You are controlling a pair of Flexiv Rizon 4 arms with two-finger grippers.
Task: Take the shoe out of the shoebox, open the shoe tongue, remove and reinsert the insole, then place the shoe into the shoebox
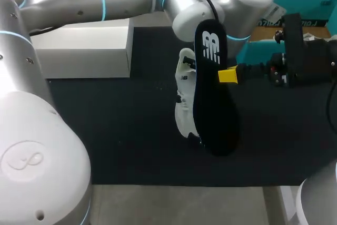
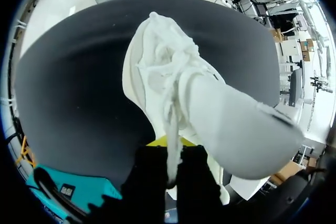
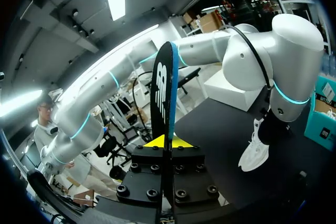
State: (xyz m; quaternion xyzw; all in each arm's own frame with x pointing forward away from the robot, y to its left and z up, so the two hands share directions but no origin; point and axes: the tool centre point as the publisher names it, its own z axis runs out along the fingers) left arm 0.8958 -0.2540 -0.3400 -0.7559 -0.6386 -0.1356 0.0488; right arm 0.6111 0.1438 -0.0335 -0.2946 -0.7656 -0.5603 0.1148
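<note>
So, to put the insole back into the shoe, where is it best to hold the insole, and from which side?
Probably at the middle of one long edge, closing on its two flat faces, from the side. The insole is thin and stands upright; the right pincer grips it so, leaving the lower end free for the shoe.

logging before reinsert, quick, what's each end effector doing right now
left end effector: closed on the shoe
right end effector: closed on the insole
</note>
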